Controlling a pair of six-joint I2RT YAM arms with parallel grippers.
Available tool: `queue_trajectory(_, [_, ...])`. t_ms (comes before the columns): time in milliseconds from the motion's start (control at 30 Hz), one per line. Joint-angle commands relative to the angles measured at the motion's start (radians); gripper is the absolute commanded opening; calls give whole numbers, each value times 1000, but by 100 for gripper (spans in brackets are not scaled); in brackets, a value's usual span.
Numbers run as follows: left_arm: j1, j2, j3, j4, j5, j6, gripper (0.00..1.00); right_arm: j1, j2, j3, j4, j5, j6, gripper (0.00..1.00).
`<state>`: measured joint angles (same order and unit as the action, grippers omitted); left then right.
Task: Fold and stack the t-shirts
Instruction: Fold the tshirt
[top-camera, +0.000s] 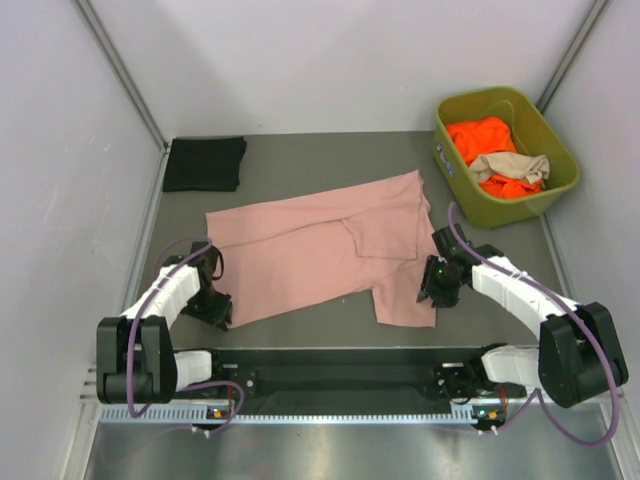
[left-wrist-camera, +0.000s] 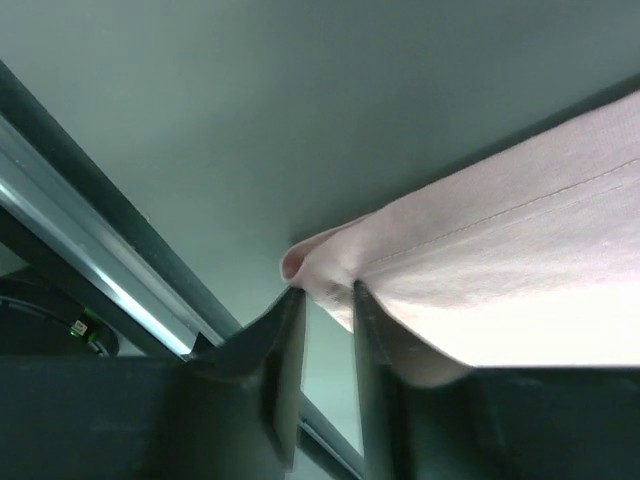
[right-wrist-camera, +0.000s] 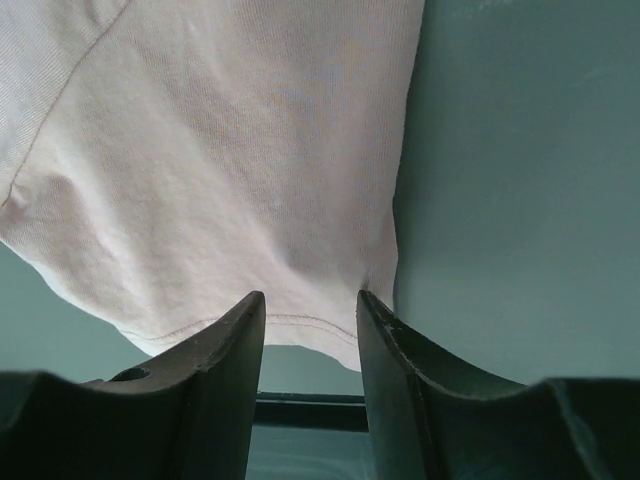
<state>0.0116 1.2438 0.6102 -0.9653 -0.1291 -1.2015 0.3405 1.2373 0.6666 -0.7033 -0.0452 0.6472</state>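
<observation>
A dusty pink t-shirt (top-camera: 320, 250) lies spread across the middle of the table, one part folded over itself. My left gripper (top-camera: 218, 305) is at its near left corner. In the left wrist view this gripper (left-wrist-camera: 325, 292) has its jaws drawn close on the bunched hem corner of the pink t-shirt (left-wrist-camera: 500, 270). My right gripper (top-camera: 432, 290) is at the shirt's near right edge. In the right wrist view it (right-wrist-camera: 310, 298) stands open, the pink t-shirt's (right-wrist-camera: 220, 180) hem lying flat between its fingertips. A folded black t-shirt (top-camera: 205, 163) lies at the back left.
An olive-green bin (top-camera: 560, 185) at the back right holds an orange t-shirt (top-camera: 480, 135) and a tan one (top-camera: 512, 167). White walls close in the left, back and right sides. A black rail (top-camera: 330, 365) runs along the near edge between the arm bases.
</observation>
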Motion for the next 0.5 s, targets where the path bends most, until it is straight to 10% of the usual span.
queue_trajectory(0, [11, 5, 2, 10, -55, 20, 26, -6, -22, -22, 7, 13, 38, 42])
queue_trajectory(467, [11, 3, 37, 34, -72, 108, 0, -167, 1, -18, 33, -4, -49, 45])
